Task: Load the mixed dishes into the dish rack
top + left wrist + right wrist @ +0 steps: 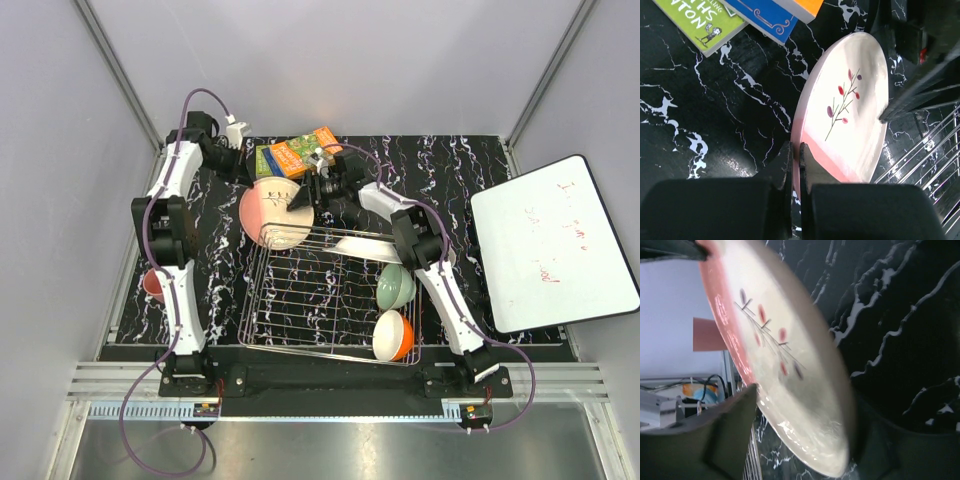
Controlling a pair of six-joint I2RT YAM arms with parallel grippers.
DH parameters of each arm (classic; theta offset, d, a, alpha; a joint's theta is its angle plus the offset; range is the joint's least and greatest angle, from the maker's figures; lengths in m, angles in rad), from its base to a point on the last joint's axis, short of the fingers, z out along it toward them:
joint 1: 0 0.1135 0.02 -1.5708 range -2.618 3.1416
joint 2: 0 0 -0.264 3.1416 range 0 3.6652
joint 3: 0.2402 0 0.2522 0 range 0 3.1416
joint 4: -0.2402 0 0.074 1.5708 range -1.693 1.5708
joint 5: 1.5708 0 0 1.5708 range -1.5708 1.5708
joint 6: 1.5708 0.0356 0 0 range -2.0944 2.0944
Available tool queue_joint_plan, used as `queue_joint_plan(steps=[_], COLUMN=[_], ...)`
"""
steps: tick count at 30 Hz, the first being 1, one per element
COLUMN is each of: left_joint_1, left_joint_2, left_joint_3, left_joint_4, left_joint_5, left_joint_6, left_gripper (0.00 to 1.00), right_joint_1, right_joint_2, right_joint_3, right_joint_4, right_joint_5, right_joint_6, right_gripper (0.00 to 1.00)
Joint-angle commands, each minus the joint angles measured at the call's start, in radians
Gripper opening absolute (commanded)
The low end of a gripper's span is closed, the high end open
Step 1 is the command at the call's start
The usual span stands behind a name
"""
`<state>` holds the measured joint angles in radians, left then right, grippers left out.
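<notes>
The pink-and-cream plate (272,212) (850,110) (785,365) stands tilted on edge at the far side of the dish rack (258,300) (935,150). My left gripper (252,183) (796,155) is shut on its pink rim. My right gripper (303,200) (807,400) is open, one finger on each side of the plate's opposite edge. Inside the rack lie a white plate (365,247), a pale green bowl (395,287) and an orange bowl with a white inside (393,335). An orange-red mug (153,285) sits left of the rack, half hidden by the left arm.
Colourful books (295,155) (705,25) lie on the black marbled table just beyond the plate. A whiteboard (550,245) rests at the right edge. Both arms meet over the rack's far left corner.
</notes>
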<state>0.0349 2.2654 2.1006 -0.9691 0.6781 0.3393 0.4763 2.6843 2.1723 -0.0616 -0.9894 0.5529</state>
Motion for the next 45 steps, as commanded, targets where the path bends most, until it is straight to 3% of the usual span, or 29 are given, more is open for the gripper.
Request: queue_joint_plan(steps=[1,7,9,17,18,20,21,22,24,25,31,37,45], left_joint_1=[-0.003,-0.004,-0.004,0.000,0.008,0.017,0.032,0.043,0.077,0.088,0.169,0.168,-0.019], left_joint_2=[0.005,0.009,0.010,0.010,0.008,0.008,0.005,0.000,-0.023,-0.035,-0.188,-0.380,-0.494], left_joint_3=[0.061,0.053,0.047,0.030,0.035,0.044,0.062,0.070,0.088,0.090,0.026,-0.134,-0.349], left_joint_4=[0.046,0.055,0.058,0.075,0.076,0.075,0.075,0.076,0.075,0.075,0.044,-0.014,-0.054], left_joint_5=[0.061,0.055,0.052,0.008,0.003,-0.014,-0.023,-0.029,-0.022,-0.008,0.095,0.227,0.164], left_joint_6=[-0.037,-0.042,-0.040,-0.049,-0.054,-0.075,-0.089,-0.111,-0.123,-0.135,-0.135,-0.080,0.081], left_gripper=[0.00,0.00,0.00,0.00,0.05,0.27,0.50,0.59,0.95,0.99,0.99,0.99,0.99], right_joint_1=[0.012,0.012,0.012,0.013,0.012,0.013,0.012,0.012,0.007,0.005,-0.010,-0.047,-0.122], right_joint_2=[0.061,0.075,0.065,-0.003,-0.012,-0.041,-0.049,-0.056,-0.069,-0.078,-0.090,-0.095,-0.262], right_joint_3=[0.055,0.061,0.047,-0.012,-0.016,-0.025,-0.023,-0.010,0.007,0.027,0.145,0.297,0.321], right_joint_4=[0.034,0.036,0.037,0.084,0.086,0.100,0.100,0.098,0.094,0.092,0.039,0.016,-0.030], right_joint_5=[-0.061,-0.069,-0.072,-0.071,-0.058,-0.042,-0.035,-0.031,-0.015,-0.011,0.046,0.118,0.234], right_joint_6=[0.064,0.082,0.074,0.056,0.044,0.027,0.022,0.016,0.004,0.001,-0.038,-0.042,-0.090], right_gripper=[0.56,0.19,0.00,0.00,0.00,0.00,0.00,0.00,0.00,0.00,0.00,0.00,0.00])
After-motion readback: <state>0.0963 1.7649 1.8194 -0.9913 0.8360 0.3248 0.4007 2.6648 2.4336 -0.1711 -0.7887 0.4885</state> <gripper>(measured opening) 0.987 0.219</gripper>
